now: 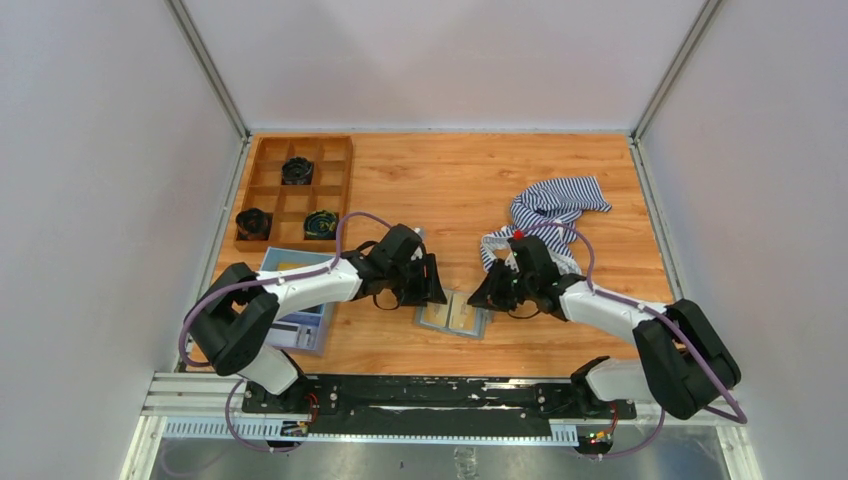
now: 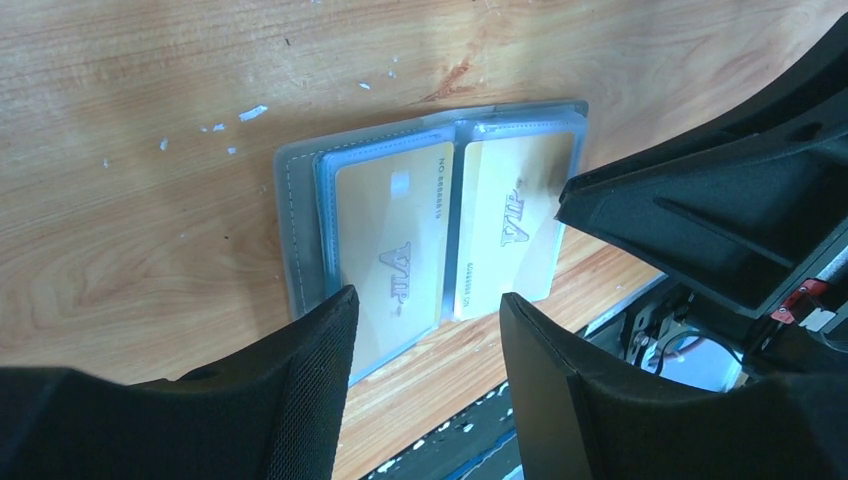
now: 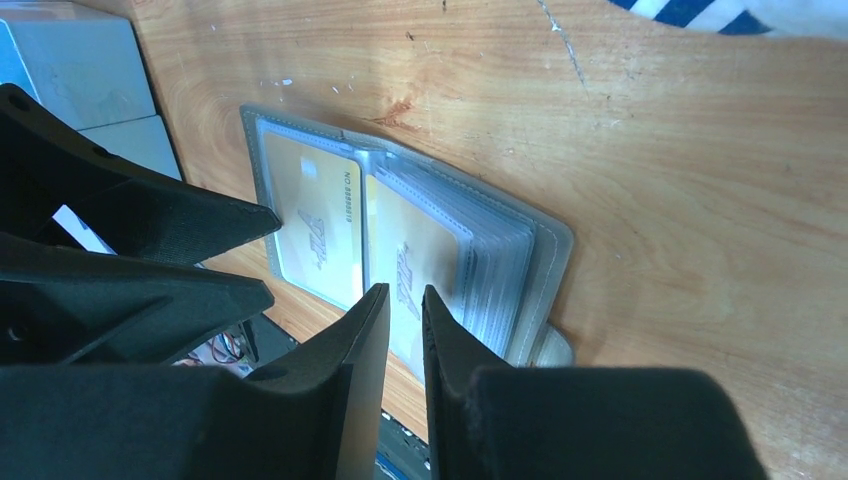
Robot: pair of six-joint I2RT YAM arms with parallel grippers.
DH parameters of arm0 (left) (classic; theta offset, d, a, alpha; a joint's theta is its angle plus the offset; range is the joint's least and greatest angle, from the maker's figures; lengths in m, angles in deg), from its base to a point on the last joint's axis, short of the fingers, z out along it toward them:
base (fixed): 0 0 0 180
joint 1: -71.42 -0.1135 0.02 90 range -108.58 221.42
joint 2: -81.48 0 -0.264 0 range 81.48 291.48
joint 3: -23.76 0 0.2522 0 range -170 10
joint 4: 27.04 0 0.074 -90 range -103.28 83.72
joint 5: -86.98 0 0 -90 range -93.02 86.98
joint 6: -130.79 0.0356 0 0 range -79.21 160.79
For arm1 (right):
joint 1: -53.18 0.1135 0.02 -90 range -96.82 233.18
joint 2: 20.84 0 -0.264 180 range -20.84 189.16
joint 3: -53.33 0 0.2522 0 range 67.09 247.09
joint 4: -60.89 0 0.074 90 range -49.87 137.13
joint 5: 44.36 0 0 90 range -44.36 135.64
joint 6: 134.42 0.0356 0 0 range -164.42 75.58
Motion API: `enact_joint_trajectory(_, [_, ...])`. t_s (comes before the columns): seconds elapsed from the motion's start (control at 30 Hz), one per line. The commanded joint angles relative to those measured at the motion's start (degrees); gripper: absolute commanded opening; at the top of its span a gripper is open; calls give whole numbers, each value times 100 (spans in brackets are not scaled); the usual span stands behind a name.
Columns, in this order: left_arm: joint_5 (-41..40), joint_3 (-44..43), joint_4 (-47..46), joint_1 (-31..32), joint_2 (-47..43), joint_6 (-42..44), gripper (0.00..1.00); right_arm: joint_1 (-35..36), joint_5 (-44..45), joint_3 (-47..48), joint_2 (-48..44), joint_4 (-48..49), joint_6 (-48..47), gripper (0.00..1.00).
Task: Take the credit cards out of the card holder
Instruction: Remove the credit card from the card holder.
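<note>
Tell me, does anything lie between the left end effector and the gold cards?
Only the clear plastic sleeves of the flat grey bifold card holder cover the two thin gold credit cards. The open left end effector faces them; nothing else is between.

Tan-gold credit cards point(image 2: 392, 240), grey card holder point(image 2: 297, 230), blue-and-white striped cloth point(image 1: 555, 200).

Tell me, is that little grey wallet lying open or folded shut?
Open. The card holder lies spread flat on the table, both halves facing up, with a tan card showing in each.
</note>
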Motion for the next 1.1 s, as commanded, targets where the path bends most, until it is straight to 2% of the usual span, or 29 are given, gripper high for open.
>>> enact_joint_trajectory(0.0, [132,5,-255,68,32,-14,58,-99,40,-163,-119,-192,-64,23])
enact_joint_trajectory(0.23, [361,-22,-450,104,-26,-45,57,-99,75,-221,-170,-201,-71,23])
enact_joint_trajectory(0.4, [-630,-456,693,113,-106,453,61,-99,103,-205,-142,-201,-78,23])
enact_joint_trajectory(0.5, [-890,-619,1088,113,18,653,63,-99,80,-108,-92,-272,-120,23])
enact_joint_trajectory(1.07, [-439,-467,360,162,315,394,60,-150,41,54,-74,-387,-462,23])
